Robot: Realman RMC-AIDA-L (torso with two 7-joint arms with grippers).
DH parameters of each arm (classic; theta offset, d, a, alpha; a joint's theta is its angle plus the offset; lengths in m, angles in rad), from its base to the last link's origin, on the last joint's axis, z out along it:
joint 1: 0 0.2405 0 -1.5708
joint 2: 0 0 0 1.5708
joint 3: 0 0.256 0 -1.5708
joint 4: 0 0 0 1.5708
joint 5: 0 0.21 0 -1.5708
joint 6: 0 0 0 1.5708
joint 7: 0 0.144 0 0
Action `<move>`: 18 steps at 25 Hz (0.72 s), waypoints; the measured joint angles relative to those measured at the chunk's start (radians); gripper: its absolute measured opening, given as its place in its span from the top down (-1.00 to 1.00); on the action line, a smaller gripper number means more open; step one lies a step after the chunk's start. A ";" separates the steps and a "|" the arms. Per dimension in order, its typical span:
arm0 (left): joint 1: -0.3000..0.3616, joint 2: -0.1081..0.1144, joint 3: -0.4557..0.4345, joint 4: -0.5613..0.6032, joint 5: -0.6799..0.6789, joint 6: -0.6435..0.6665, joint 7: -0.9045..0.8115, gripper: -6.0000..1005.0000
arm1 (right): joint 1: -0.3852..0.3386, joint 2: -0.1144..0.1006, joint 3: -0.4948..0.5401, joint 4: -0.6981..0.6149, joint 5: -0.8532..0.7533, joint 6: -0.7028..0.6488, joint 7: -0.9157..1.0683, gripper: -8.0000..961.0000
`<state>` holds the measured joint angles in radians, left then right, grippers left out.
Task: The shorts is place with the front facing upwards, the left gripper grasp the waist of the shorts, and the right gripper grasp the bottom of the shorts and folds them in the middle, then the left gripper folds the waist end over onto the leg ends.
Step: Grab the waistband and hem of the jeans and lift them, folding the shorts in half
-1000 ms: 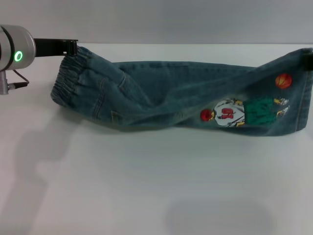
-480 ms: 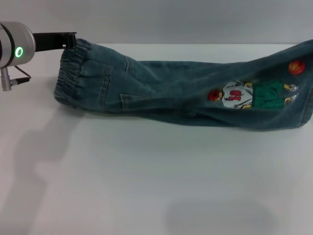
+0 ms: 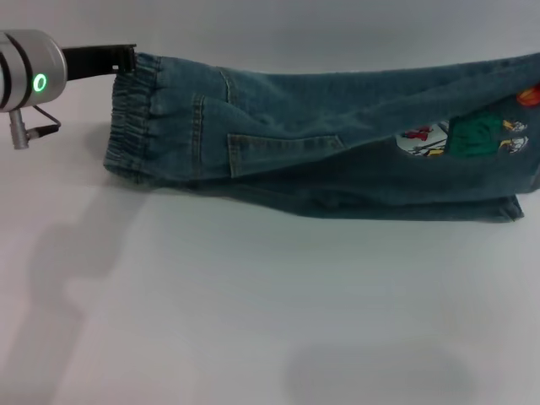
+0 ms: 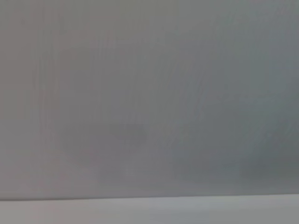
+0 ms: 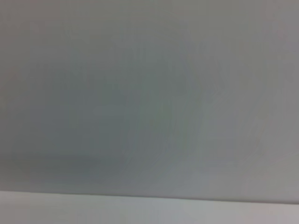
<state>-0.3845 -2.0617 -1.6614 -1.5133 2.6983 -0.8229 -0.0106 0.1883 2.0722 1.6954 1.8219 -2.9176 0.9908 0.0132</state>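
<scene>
right now i see the left gripper pinching the top corner of the waist of the shorts, holding the shorts folded lengthwise, stretched across and hanging above the white table. cartoon patches show near the right edge. the right gripper is out of frame.

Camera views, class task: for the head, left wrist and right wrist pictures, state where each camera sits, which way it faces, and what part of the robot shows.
Head view: on the robot's head, looking forward and down at the shorts held up over the white table; the left gripper pinches the waist of the shorts.
Left wrist view: on the left arm, facing a blank grey surface; none of the robot shows.
Right wrist view: on the right arm, likewise blank.
Shared: both wrist views show a pale strip along one edge.
</scene>
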 joint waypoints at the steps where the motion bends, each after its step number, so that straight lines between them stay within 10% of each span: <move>1: -0.005 0.000 0.002 0.006 0.000 0.008 0.000 0.93 | 0.001 0.000 0.006 -0.003 0.000 -0.005 -0.007 0.98; 11: -0.043 0.001 0.004 0.072 -0.012 0.063 0.007 0.93 | 0.016 -0.001 0.054 -0.155 0.002 -0.207 -0.093 0.93; 18: -0.089 0.003 0.129 0.334 -0.012 0.542 0.053 0.93 | 0.052 -0.001 0.051 -0.368 0.003 -0.443 -0.176 0.84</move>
<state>-0.4739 -2.0591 -1.5327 -1.1791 2.6864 -0.2811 0.0426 0.2400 2.0713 1.7463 1.4536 -2.9147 0.5474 -0.1624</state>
